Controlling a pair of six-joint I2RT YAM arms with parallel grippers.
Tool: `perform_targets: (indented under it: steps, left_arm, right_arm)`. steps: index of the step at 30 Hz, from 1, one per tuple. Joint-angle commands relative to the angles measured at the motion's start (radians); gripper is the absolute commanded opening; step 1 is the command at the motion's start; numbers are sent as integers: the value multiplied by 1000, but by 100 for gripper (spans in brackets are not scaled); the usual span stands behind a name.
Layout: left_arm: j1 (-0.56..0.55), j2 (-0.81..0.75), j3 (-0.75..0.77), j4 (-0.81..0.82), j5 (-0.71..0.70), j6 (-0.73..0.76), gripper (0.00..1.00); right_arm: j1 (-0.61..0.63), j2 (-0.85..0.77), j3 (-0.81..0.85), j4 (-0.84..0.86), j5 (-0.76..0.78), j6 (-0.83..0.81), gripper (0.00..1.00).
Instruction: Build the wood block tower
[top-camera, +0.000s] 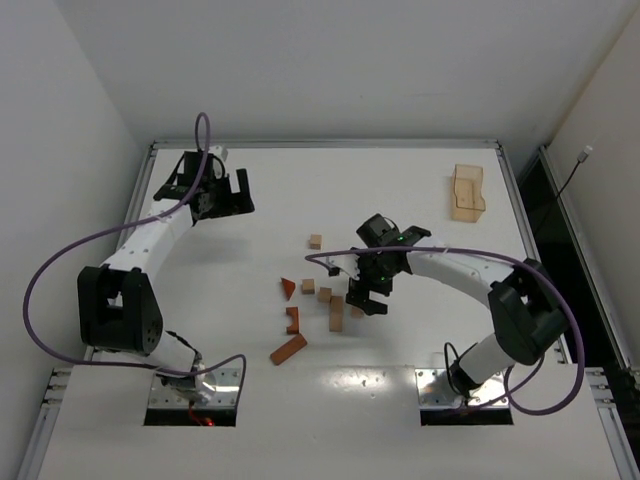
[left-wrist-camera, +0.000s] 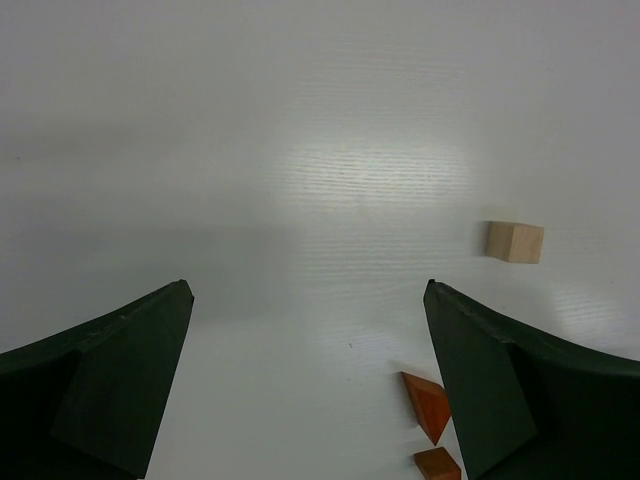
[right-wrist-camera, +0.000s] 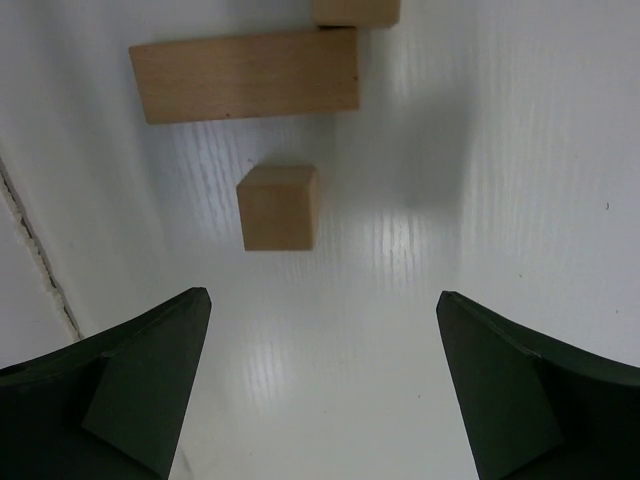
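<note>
the table (top-camera: 400, 180) is plain white with a thin metal rim, and white walls close it in at the back and both sides. a light-tan tray (top-camera: 466, 192) sits near the far corner, well apart from either arm.

the wood blocks (top-camera: 324, 295) lie scattered flat in a loose cluster near the table's middle, some pale tan, some reddish-brown. the right fingers (right-wrist-camera: 120, 380) are spread wide and empty, hanging over the cluster's edge. just ahead of their tips rests a tan cube (right-wrist-camera: 279, 207), its grain faintly visible. beyond it a tan bar (right-wrist-camera: 245, 75) lies crosswise, with another tan piece (right-wrist-camera: 356, 10) just beside its far end (mostly cut off by the frame).

the left fingers (left-wrist-camera: 110, 380) are likewise released and hold nothing, well apart from the cluster. a lone cube (left-wrist-camera: 515, 242) sits ahead of one tip. a reddish-brown triangle (left-wrist-camera: 428, 403) lies just beside that same finger's inner face, with a second reddish piece (left-wrist-camera: 437, 464) close behind it.
</note>
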Motion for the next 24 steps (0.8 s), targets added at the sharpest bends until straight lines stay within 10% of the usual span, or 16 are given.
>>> perform_targets:
  steps: [1, 24]
  left_arm:
    - [25, 10, 41, 9, 36, 10, 100]
    - [43, 57, 50, 9, 48, 19, 100]
  right_arm:
    - [49, -20, -14, 49, 22, 54, 92]
    - [152, 163, 9, 163, 157, 131, 82]
